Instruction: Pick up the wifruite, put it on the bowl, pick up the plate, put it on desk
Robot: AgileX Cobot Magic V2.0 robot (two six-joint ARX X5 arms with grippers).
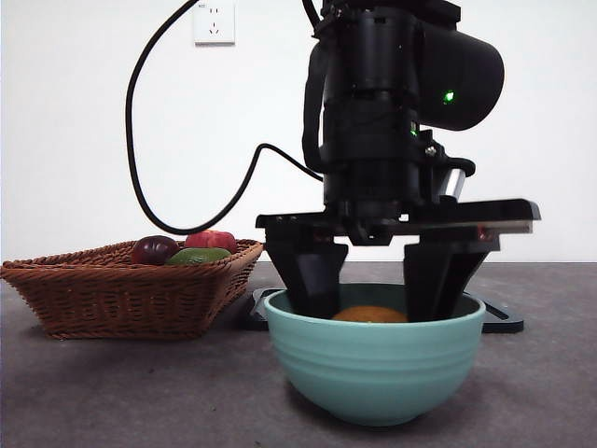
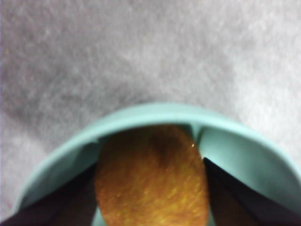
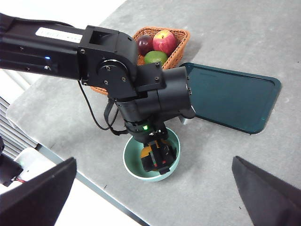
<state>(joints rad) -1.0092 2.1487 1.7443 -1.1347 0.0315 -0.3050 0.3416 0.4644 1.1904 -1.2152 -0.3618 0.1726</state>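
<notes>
The orange-brown wifruite sits between my left gripper's two black jaws, just inside the rim of the mint-teal bowl. In the left wrist view the wifruite fills the gap between the jaws, which touch both its sides, with the bowl's rim around it. The fruit rests on the bowl's bottom, its top near rim height. My right gripper is open and empty, high above the desk, looking down on the left arm and the bowl. The dark teal plate lies flat behind the bowl.
A brown wicker basket stands left of the bowl and holds a dark purple fruit, a red apple and a green fruit. A black cable loops behind. The plate's edge shows behind the bowl.
</notes>
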